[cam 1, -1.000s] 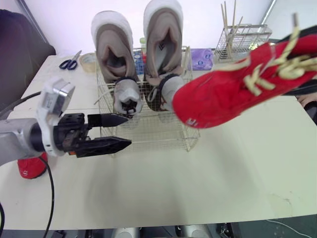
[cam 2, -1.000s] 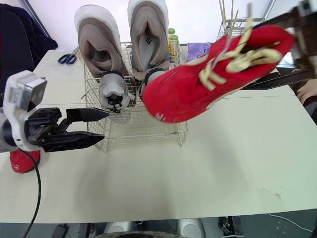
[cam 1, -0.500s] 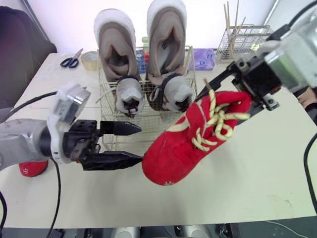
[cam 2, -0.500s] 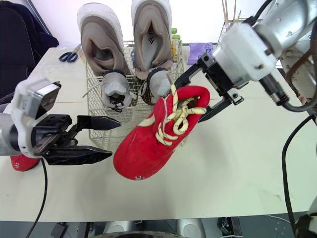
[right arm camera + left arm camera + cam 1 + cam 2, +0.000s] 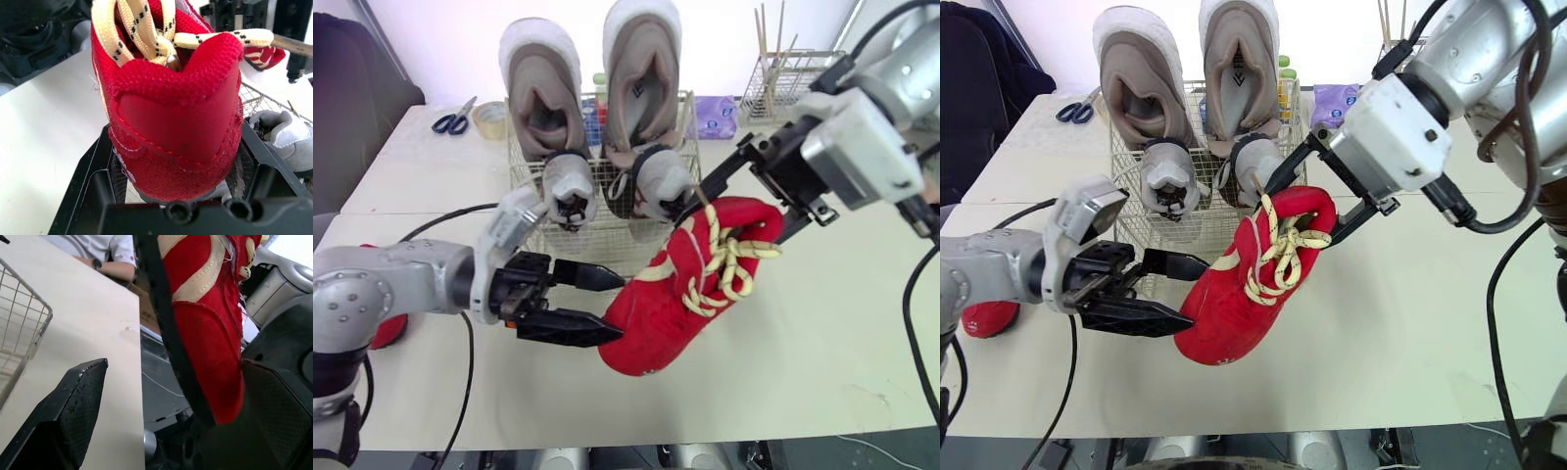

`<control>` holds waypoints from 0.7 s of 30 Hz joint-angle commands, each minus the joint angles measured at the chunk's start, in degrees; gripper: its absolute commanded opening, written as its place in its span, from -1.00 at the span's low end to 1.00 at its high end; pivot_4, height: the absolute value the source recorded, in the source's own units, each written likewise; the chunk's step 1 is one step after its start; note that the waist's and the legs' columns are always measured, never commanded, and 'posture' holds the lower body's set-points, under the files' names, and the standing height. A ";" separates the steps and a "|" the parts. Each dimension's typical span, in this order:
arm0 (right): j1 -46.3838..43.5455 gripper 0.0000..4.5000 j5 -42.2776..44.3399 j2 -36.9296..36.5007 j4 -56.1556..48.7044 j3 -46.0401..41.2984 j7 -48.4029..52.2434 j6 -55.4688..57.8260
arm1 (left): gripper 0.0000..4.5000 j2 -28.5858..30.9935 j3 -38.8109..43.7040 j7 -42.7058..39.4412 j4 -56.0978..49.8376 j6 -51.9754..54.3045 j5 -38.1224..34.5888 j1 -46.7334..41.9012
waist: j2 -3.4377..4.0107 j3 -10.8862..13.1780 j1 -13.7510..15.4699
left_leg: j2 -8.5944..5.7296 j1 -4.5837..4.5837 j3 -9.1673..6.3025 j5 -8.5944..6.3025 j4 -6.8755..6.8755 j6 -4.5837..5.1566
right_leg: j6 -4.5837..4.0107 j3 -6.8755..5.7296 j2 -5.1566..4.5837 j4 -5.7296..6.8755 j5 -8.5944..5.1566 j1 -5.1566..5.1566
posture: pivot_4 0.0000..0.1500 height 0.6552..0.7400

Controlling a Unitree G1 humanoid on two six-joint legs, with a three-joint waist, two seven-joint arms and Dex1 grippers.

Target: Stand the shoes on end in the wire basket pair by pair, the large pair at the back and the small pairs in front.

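My right gripper (image 5: 1319, 199) is shut on the heel of a red shoe (image 5: 1234, 294) with cream laces, holding it in the air toe-down in front of the wire basket (image 5: 1126, 211). My left gripper (image 5: 1197, 297) is open, its two fingers on either side of the shoe's toe. In the left wrist view the red shoe (image 5: 210, 333) hangs between the fingers, close to one of them. Two large beige shoes (image 5: 543, 88) stand on end at the back of the basket. A small grey pair (image 5: 570, 186) stands in front of them. Another red shoe (image 5: 984, 318) lies on the table at the left.
Scissors (image 5: 455, 116) and a tape roll (image 5: 489, 117) lie at the back left. A wire rack with sticks (image 5: 793, 73) and a purple pack (image 5: 713, 116) stand at the back right. A person's arm (image 5: 112, 257) shows beyond the table edge.
My left gripper has moved right until its fingers flank the red shoe's toe. My right gripper has shifted a little with the shoe, which now hangs more upright.
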 commanded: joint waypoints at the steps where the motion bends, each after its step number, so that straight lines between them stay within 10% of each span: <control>1: -0.86 -0.02 0.24 0.34 -0.51 -2.58 0.11 0.71 | 1.00 -1.95 -0.56 -0.22 -0.56 -0.34 0.73 -1.27 | 0.00 0.00 0.07 | 0.00 -0.01 -0.02 0.00 0.03 0.00 | 0.00 -0.01 0.00 0.01 0.00 0.02 | 1.00 1.00; 4: -0.71 -0.02 -0.04 1.20 -0.62 -3.44 0.11 1.31 | 1.00 -3.15 -1.27 -0.03 -0.87 0.06 1.53 -1.21 | 0.00 0.00 0.06 | 0.01 -0.02 -0.08 0.00 0.10 0.00 | 0.00 -0.03 -0.01 0.05 0.00 0.04 | 1.00 1.00; 12: 2.03 -0.02 -0.73 1.84 -1.09 -8.10 0.11 4.94 | -0.60 -4.68 -0.36 1.14 -2.73 -0.40 1.41 1.07 | 0.00 0.00 0.04 | 0.02 -0.02 -0.17 0.00 0.17 0.00 | 0.00 -0.08 -0.05 0.09 0.00 0.10 | 1.00 1.00; 15: 5.25 -0.02 -1.28 1.02 -1.51 -13.21 -0.30 9.79 | -0.83 -5.53 0.34 1.16 -4.95 -2.58 3.82 3.58 | 0.00 0.00 0.06 | 0.02 -0.02 -0.21 0.00 0.17 0.00 | 0.00 -0.12 -0.05 0.10 0.00 0.12 | 1.00 1.00; 19: 11.95 0.86 -3.29 -1.29 -2.47 -21.19 -5.10 17.23 | -0.84 -6.81 0.94 0.86 -7.42 -5.75 7.62 7.79 | -0.01 0.00 0.31 | 0.01 -0.02 -0.22 0.00 0.22 0.00 | -0.01 -0.12 -0.12 0.10 -0.01 0.16 | 1.00 1.00; 21: 15.85 0.98 -3.95 -2.53 -3.43 -25.31 -8.38 21.06 | -0.84 -7.78 1.28 1.56 -8.11 -7.29 8.65 9.44 | -0.02 -0.01 0.43 | 0.00 -0.02 -0.24 0.00 0.24 0.00 | -0.07 -0.14 -0.15 0.07 -0.04 0.21 | 1.00 1.00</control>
